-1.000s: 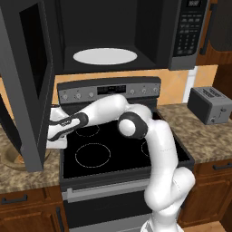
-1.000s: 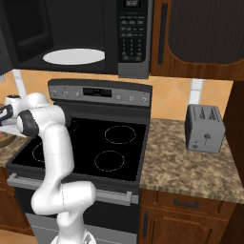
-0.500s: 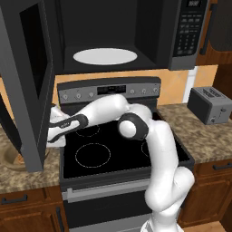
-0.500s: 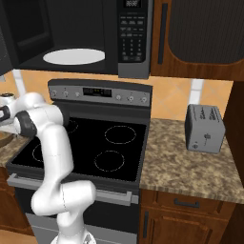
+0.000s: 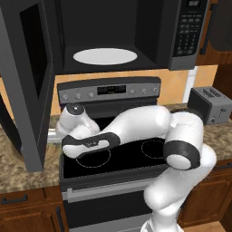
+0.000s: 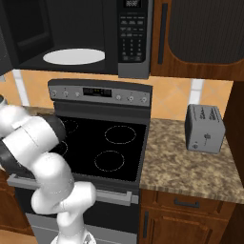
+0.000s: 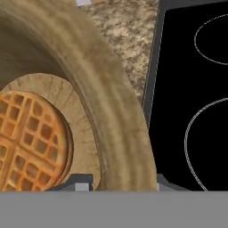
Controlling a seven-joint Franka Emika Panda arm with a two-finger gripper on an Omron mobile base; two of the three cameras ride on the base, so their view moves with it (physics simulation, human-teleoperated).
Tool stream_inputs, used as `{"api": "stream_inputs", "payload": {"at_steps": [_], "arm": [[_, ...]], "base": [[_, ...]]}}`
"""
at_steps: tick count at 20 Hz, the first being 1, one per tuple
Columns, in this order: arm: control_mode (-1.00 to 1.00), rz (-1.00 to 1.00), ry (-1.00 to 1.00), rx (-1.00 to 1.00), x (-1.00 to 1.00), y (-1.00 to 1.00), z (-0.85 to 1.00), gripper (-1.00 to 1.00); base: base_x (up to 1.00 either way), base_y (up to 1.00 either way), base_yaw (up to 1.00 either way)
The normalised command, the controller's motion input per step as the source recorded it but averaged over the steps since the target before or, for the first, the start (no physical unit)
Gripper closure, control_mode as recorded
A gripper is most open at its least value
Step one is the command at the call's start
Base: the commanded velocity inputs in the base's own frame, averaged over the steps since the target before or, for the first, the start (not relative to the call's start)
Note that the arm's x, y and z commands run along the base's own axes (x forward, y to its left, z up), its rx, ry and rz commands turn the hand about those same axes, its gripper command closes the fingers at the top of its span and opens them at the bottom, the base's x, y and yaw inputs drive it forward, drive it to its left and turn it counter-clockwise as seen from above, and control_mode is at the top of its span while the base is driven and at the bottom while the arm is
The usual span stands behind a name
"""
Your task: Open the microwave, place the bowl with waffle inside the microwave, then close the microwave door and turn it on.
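Jaws seemingly clamp the bowl (image 7: 120,116) rim, waffle (image 7: 31,142) inside, beside stove (image 7: 196,89).

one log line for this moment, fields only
stage: grasping bowl | microwave door: open | bowl: held above counter at stove's left edge, waffle inside | gripper: fingers astride bowl rim

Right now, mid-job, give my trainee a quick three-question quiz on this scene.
1. True or false: the microwave door stands open.
2. What lies in the bowl? A) egg B) waffle C) nothing
3. What stands on the counter right of the stove?

Key: 1 true; 2 B; 3 the toaster.
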Motion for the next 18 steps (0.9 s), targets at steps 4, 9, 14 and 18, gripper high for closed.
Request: {"api": "stream_inputs", "payload": {"at_steps": [4, 9, 14, 18], "arm": [[-1.00, 0.00, -0.40, 0.21, -0.87, -1.00, 0.76, 1.00], [-1.00, -0.09, -0.19, 0.21, -0.52, -1.00, 1.00, 1.00], [-1.00, -0.23, 0.09, 0.07, -0.46, -1.00, 1.00, 1.00], [-1.00, -0.30, 0.44, 0.00, -0.53, -1.00, 1.00, 1.00]], "base": [[0.00, 0.00, 0.00], [0.00, 0.00, 0.00], [0.00, 0.00, 0.00], [0.00, 0.00, 0.00]]}}
